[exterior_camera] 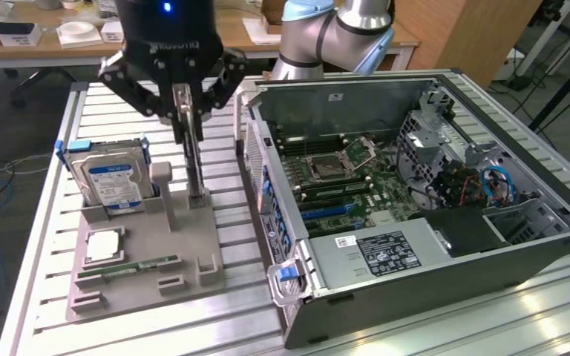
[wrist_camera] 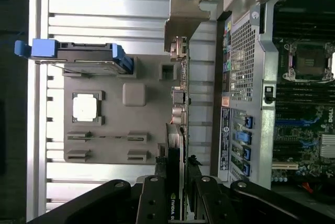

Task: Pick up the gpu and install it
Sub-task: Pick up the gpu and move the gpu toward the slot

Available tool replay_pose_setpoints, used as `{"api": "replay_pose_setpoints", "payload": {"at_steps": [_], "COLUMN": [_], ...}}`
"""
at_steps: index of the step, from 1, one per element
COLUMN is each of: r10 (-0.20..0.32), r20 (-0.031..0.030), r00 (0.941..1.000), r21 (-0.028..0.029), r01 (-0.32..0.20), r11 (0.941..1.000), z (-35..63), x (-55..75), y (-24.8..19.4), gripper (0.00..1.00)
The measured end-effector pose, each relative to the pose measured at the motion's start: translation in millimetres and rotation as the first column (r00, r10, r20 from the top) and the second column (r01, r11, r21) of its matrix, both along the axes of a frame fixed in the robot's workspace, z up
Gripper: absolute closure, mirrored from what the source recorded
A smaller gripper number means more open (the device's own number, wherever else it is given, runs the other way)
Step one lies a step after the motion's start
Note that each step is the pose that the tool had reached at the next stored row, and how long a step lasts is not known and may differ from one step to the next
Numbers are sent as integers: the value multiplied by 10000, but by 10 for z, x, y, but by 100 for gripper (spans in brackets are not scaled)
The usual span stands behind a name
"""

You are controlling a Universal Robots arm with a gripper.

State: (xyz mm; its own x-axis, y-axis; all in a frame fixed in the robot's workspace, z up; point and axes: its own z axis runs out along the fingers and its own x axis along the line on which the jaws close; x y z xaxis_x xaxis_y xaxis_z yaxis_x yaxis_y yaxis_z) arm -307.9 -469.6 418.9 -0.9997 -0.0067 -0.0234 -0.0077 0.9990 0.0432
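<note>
tool point(exterior_camera: 190, 110) | clamped on gpu point(exterior_camera: 195, 165) | upright beside computer case point(exterior_camera: 414, 300)

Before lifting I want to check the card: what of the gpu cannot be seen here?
- gpu faces: edge-on in both views.
- Lower edge: exterior view, sunk in the grey holder.
- Top edge: exterior view, covered by the tool.
- One end: wrist view, behind the tool, cut by the frame edge.

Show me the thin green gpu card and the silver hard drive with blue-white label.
The thin green gpu card point(exterior_camera: 194, 152): exterior view, its upright edge.
The silver hard drive with blue-white label point(exterior_camera: 113, 184): exterior view, the label.
</note>
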Motion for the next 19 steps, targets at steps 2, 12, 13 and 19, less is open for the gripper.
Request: {"api": "replay_pose_setpoints", "payload": {"at_steps": [2, 12, 13, 19], "r10": [-1, 0, 0, -1], "r20": [-1, -1, -1, -1], "r00": [10000, 10000, 10000, 10000], "r21": [0, 0, 0, 0], "r01": [1, 0, 0, 1], "r11": [10000, 10000, 10000, 10000], "z": [90, 178, 177, 175], "x": [0, 76, 108, 316], "y": [0, 6, 8, 20], "gripper": [74, 74, 74, 74]}}
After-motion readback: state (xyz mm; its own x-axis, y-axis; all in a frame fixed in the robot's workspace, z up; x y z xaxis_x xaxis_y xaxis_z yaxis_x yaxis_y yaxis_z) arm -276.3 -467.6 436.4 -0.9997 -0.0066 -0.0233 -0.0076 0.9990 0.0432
